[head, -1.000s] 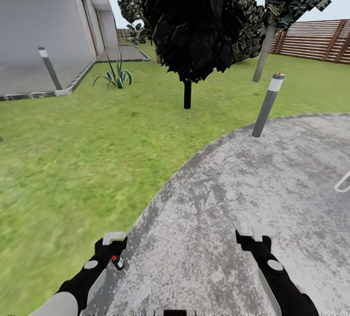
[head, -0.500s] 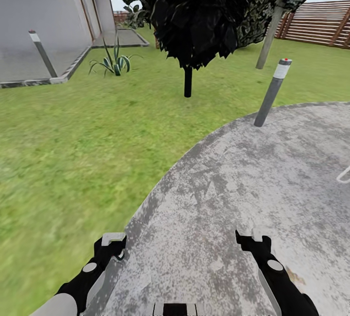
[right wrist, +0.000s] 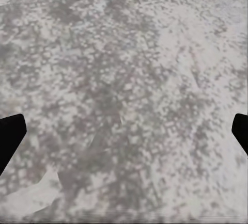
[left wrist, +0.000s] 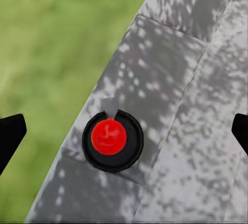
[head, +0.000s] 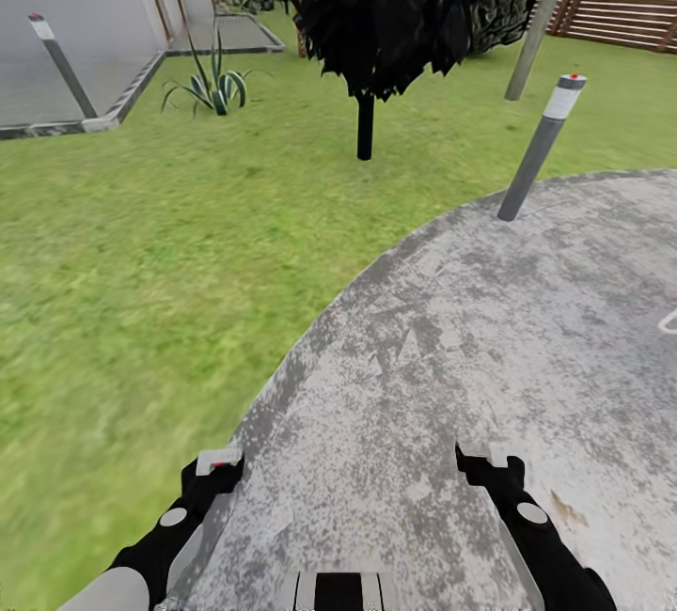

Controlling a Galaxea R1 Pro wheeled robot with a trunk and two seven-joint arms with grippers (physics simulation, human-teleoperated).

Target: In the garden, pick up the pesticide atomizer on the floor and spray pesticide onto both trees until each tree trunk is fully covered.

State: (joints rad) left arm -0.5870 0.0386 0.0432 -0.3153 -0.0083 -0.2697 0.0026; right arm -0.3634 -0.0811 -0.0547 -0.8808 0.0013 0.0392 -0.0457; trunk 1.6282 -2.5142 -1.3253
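While over the stone patio [head: 489,329] | both end effectors parted (empty) | grass floor [head: 141,291] beside left end effector [head: 214,472]

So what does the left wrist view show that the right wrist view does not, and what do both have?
The left wrist view alone has green grass and a round black cap with a red centre, seen from above at the edge of the paving. The right wrist view has nothing extra, just mottled stone. Both show the grey stone patio and widely spread black fingertips.

grey stone patio [head: 489,329], bollard [head: 542,148], dark conifer [head: 376,9], agave [head: 212,89]
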